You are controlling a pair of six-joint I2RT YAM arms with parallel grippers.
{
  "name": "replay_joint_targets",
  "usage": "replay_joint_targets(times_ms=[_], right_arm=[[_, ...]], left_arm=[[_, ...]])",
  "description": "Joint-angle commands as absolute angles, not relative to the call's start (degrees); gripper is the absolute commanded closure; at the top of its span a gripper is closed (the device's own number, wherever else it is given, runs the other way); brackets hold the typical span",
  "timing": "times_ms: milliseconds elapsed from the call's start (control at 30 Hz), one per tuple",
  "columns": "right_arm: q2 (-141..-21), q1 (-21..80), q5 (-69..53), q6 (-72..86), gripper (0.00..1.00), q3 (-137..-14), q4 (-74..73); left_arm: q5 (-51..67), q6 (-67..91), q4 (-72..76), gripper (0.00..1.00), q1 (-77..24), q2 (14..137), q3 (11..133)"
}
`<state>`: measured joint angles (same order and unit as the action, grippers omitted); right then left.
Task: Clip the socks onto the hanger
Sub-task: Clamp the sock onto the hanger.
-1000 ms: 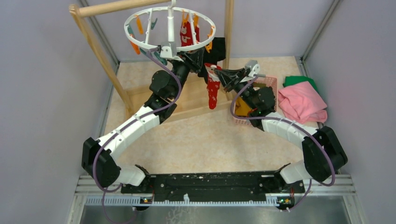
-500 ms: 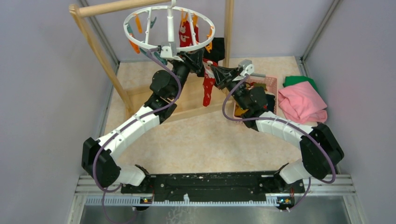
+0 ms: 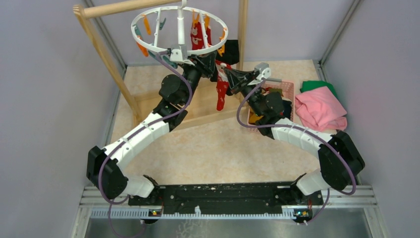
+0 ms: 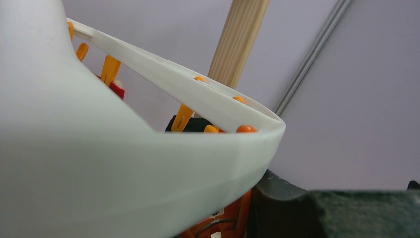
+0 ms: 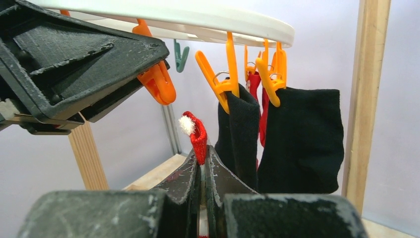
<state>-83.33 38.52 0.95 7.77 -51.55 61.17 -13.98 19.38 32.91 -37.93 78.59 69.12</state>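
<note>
Right claw [image 5: 203, 154] is clamped on a red sock [image 5: 198, 137] held up just below the hanger [image 5: 198, 17], near an orange clip [image 5: 161, 84] that the left claw [image 5: 151, 69] pinches at the ring's near edge.

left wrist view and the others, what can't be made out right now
- left wrist view: the blurred hanger ring fills the frame, hiding the tips of the left gripper and most of the orange clip they pinch.
- right wrist view: the red sock shows only its tip; the shut right gripper covers the rest.
- top view: the right arm hides much of the pink basket; clip mouths are too small to judge.
</note>
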Motion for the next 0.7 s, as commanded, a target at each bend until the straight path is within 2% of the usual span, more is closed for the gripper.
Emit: replay_joint_targets(times_ms=[0, 667], right_arm=[[-83.4, 38.9, -1.7, 9.2, 1.0, -54.9, 64.7], [-83.5, 38.9, -2.3, 10.0, 1.0, -56.2, 65.3]], left_arm=[[-14.6, 19.3, 35.5, 0.93, -37.6, 76.2, 69.8], [-14.1, 19.0, 35.9, 0.93, -37.5, 75.7, 69.2]])
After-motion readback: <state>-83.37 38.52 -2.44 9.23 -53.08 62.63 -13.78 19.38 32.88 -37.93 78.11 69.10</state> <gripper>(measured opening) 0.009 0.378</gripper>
